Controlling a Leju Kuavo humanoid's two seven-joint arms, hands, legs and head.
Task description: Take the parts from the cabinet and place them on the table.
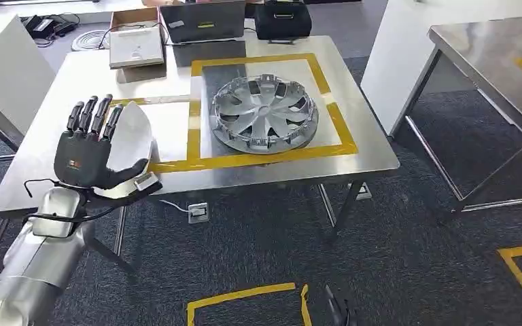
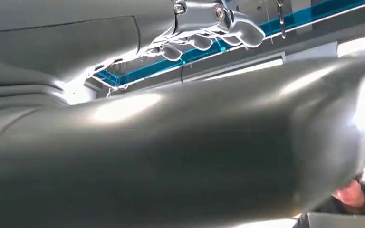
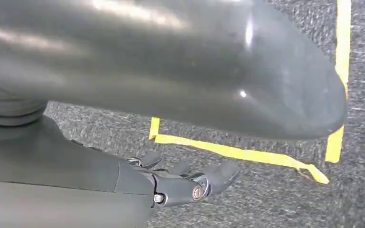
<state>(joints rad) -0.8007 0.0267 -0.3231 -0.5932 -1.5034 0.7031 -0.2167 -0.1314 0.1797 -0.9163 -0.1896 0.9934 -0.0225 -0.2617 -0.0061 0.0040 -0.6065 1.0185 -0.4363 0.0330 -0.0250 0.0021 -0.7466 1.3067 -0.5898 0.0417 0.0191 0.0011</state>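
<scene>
1. Raised at the left over the near left part of the table: silver left arm with its dark left hand point(image 1: 90, 151), back of the hand to the camera, fingers straight and close together, thumb out to the side, nothing held.
2. Just behind that hand, tilted up from the tabletop: a white rounded sheet point(image 1: 133, 133), partly covered by the fingers.
3. Further right, lying flat inside a yellow tape rectangle point(image 1: 269, 61): the round silver plastic hubcap point(image 1: 264, 113), face down, broad twisted spokes fanning from a small centre hub, clips standing around its rim, near edge close to the front strip of tape.
4. Bearing all of this: the rectangular brushed-steel table point(image 1: 75, 75) on thin metal legs.
5. Along its far edge: an open cardboard box with a pale flat tray point(image 1: 136, 42), then a grey laptop-like case point(image 1: 204, 22), then a black box point(image 1: 283, 19).
6. On the floor under the front edge: a small white socket block point(image 1: 198, 212) on a cable.
7. Underfoot: dark grey carpet point(image 1: 408, 238) crossed by yellow tape marks point(image 1: 245, 296).
8. At the far right: a second steel table point(image 1: 496, 61) beside a white wall panel.
9. In the right wrist view, low above carpet and yellow tape: dark right hand point(image 3: 180, 183), fingers loosely extended and apart, holding nothing.
</scene>
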